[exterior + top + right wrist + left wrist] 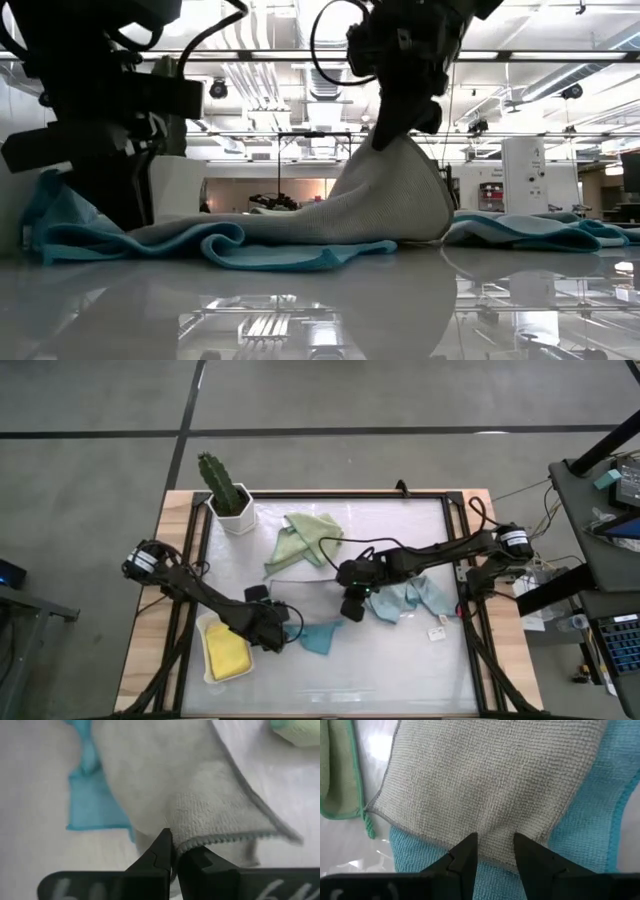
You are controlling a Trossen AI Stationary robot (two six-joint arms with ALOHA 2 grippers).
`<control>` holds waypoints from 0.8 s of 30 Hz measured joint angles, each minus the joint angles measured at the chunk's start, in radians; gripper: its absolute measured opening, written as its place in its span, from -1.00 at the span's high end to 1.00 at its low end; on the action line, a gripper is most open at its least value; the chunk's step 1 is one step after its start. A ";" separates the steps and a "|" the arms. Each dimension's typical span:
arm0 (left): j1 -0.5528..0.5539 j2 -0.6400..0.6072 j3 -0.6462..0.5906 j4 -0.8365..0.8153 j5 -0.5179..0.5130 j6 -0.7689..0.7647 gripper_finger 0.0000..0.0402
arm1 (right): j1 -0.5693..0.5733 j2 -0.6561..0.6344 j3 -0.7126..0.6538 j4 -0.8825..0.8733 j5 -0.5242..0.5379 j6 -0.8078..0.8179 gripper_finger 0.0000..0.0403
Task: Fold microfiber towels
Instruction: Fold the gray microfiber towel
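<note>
A grey towel (330, 215) lies mid-table, partly over a teal towel (322, 637). My right gripper (352, 608) is shut on it and has one part raised into a peak (395, 150). My left gripper (495, 851) points down, open. Its fingertips stand over the grey towel's near edge (492, 860), where it overlaps the teal one (580, 825). I cannot tell whether they touch the cloth. A sage green towel (303, 540) lies crumpled at the far side. A pale blue towel (412, 598) lies to the right. A folded yellow towel (227, 650) rests in the white tray (208, 625). My right gripper pinches the grey towel at its stitched edge (210, 840) between the two shut fingers (160, 852), where the cloth bunches into a fold. The fingers slant down from above. The cloth hangs from them like a tent, and its lower part lies on the table and on the teal towel.
A cactus in a white pot (228, 500) stands at the far left corner. A small white tag (437, 632) lies near the right edge. Bare table top shows along the near side (380, 670).
</note>
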 joint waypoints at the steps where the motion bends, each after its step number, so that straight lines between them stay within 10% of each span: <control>1: 0.000 -0.001 0.002 0.000 0.000 0.002 0.44 | 0.000 0.001 -0.004 -0.007 0.025 -0.001 0.95; 18: 0.000 -0.005 0.107 0.001 -0.002 0.061 0.44 | -0.051 -0.009 -0.044 -0.084 0.155 -0.052 0.30; 24: 0.004 -0.006 0.077 0.074 -0.151 0.061 0.44 | -0.035 -0.026 -0.049 -0.122 0.156 -0.057 0.17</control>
